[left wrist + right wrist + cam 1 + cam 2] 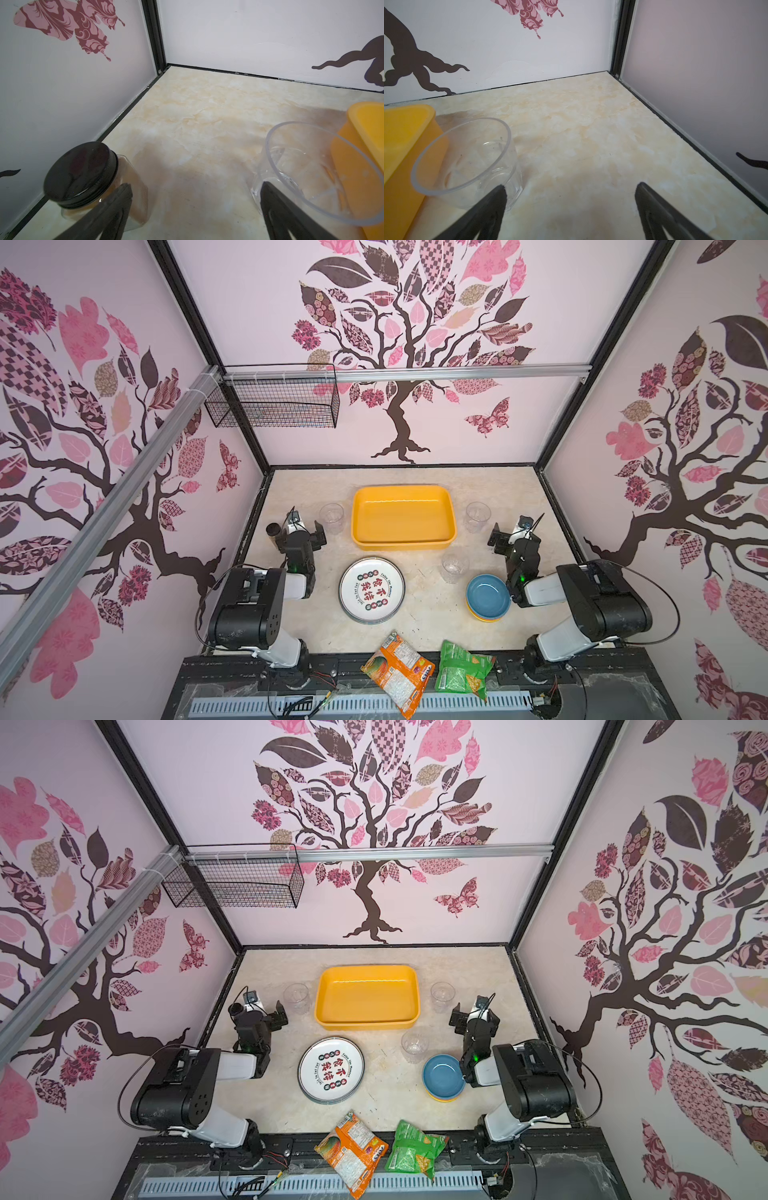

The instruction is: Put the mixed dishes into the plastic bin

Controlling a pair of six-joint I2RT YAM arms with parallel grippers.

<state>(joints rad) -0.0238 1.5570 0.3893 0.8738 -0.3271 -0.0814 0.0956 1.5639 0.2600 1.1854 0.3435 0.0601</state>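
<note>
The yellow-orange plastic bin point(401, 514) point(366, 996) sits empty at the back middle of the table. Clear cups stand at its left point(332, 517) point(311, 172), at its right point(478, 516) point(467, 160) and in front of it point(454, 567). A stack of white plates point(371, 590) with red-black characters lies at the centre front. Stacked bowls, blue on top point(488, 596), sit to the right of it. My left gripper point(297, 529) point(195, 187) is open beside the left cup. Open too, my right gripper point(515, 533) point(570, 187) hangs beside the right cup. Neither holds anything.
A dark-lidded jar point(273, 529) point(83, 174) stands just left of my left gripper, near the left wall. An orange snack bag point(399, 672) and a green one point(463, 670) lie at the front edge. A black wire basket point(274, 402) hangs high on the back wall.
</note>
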